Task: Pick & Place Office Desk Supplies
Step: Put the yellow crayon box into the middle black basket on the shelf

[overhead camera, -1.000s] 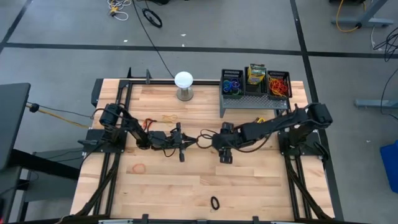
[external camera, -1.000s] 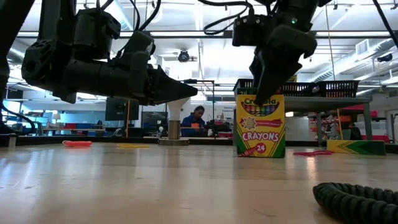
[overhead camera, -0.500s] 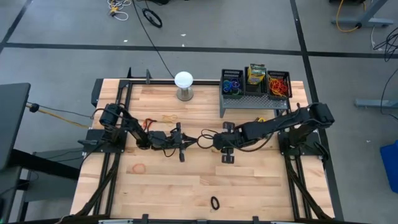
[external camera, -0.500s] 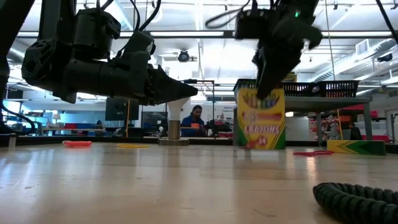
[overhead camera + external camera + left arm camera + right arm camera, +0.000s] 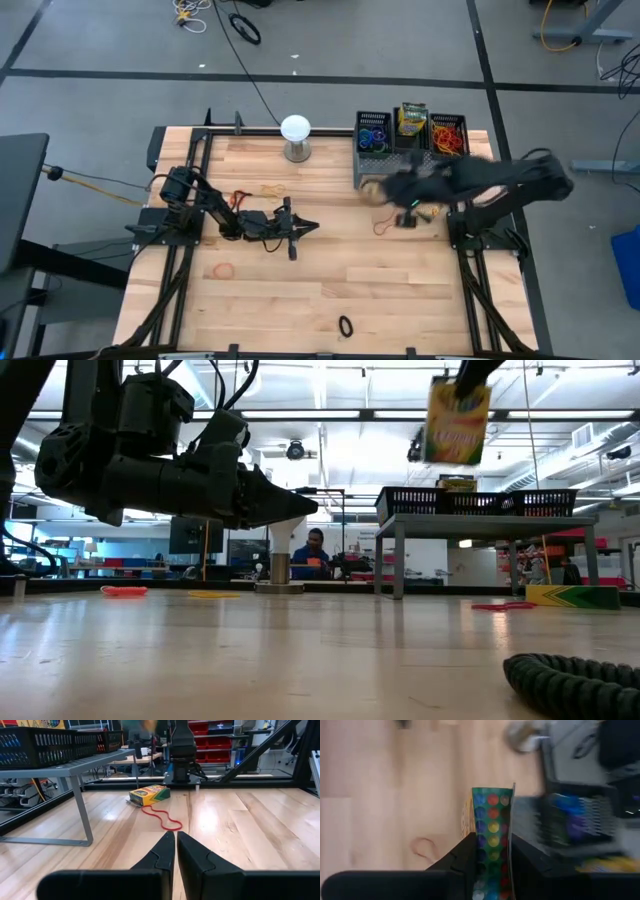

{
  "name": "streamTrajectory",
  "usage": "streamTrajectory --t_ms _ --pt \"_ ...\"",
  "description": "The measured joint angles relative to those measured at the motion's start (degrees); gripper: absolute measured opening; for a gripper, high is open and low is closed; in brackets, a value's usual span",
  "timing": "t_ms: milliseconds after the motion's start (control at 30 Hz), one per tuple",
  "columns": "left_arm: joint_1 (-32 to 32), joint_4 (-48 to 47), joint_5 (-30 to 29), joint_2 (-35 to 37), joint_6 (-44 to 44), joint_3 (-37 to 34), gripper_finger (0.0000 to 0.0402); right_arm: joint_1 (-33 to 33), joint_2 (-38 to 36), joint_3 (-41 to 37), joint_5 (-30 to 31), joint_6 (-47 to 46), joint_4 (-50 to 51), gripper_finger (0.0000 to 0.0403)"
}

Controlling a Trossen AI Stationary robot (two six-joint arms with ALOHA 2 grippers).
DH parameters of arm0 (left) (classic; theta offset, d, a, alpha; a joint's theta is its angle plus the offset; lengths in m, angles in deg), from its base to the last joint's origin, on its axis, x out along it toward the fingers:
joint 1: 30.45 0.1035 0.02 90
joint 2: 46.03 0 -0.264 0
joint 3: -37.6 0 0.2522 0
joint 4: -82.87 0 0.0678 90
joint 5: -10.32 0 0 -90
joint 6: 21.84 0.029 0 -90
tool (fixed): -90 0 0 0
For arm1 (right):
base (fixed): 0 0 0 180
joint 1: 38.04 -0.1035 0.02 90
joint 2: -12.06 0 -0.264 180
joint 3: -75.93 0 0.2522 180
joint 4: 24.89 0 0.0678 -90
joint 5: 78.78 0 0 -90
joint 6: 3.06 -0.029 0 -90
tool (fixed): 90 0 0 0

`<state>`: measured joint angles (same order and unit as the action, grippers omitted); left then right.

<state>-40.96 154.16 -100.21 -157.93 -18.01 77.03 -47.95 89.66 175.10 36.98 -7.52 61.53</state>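
Note:
My right gripper (image 5: 492, 842) is shut on a yellow-and-green crayon box (image 5: 458, 422) and holds it high above the table, near the grey riser (image 5: 372, 172). Three black mesh bins (image 5: 412, 130) stand on the riser: rubber bands fill the outer two and crayon boxes the middle one. A second crayon box (image 5: 149, 795) lies flat on the table beside a red rubber band (image 5: 162, 817). My left gripper (image 5: 176, 837) is shut with nothing in it, level above the table's middle (image 5: 312, 228). My right gripper pinches the crayon box between its two fingers (image 5: 467, 855), one on each wide face, with the narrow dotted side (image 5: 492, 820) showing between them. The fingers slant down from above onto the box's upper end. The box hangs below them, slightly tilted and clear of the table.
A white globe (image 5: 295, 128) stands at the far edge, left of the riser. Loose bands lie about: a red one (image 5: 240, 198) by the left arm, a tan one (image 5: 222, 270) nearer, and a black one (image 5: 345, 326) near the front edge. The middle of the table is bare wood.
My right gripper has risen fast and swung from the table's middle toward the riser at the far right. It carries the crayon box, which stood upright on the table and now hangs high, clear of it.

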Motion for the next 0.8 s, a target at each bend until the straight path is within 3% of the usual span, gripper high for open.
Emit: streamTrajectory --t_ms 133,333,800 --pt "0.0 0.0 0.0 0.0 0.0 0.0 0.0025 4.8 -4.5 5.0 2.3 5.5 5.4 0.0097" --pt "0.0 0.0 0.0 0.0 0.0 0.0 0.0025 16.2 -6.9 7.3 1.6 19.9 5.8 0.0098" --pt "0.0 0.0 0.0 0.0 0.0 0.0 0.0025 42.7 -6.3 2.4 -7.0 37.7 0.3 0.0098"
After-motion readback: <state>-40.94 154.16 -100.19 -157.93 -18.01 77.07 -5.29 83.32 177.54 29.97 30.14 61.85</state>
